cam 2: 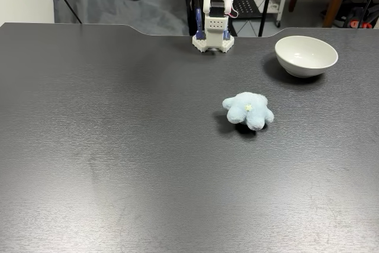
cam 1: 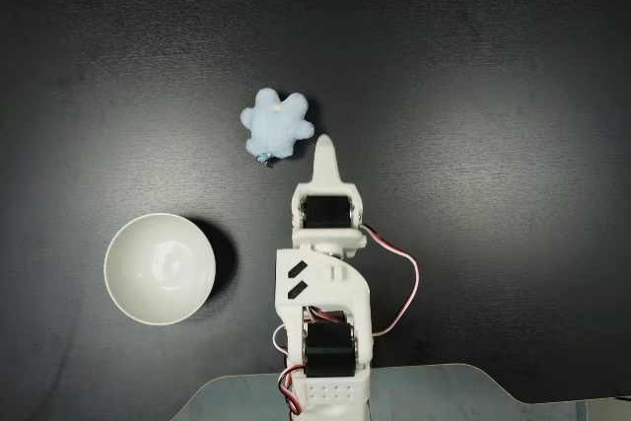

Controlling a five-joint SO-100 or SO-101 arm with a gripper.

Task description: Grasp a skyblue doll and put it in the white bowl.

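The gripper [cam 1: 326,145] is seen empty high above the table, well short of the skyblue doll [cam 1: 277,124], which lies mid-worktop [cam 1: 493,66], apart from the white bowl [cam 1: 159,268], presumably poised for the grasp.

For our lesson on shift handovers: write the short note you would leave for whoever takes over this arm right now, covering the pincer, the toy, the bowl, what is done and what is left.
Pincer: raised in a fixed view from above, tip just right of the toy, holding nothing; open or shut cannot be told.
Skyblue doll: lying on the dark table, untouched, apart from the bowl.
White bowl: upright, nothing in it, left of the arm in that view.
Done: nothing yet.
Left: grasp the doll, carry it over, drop it in the bowl.
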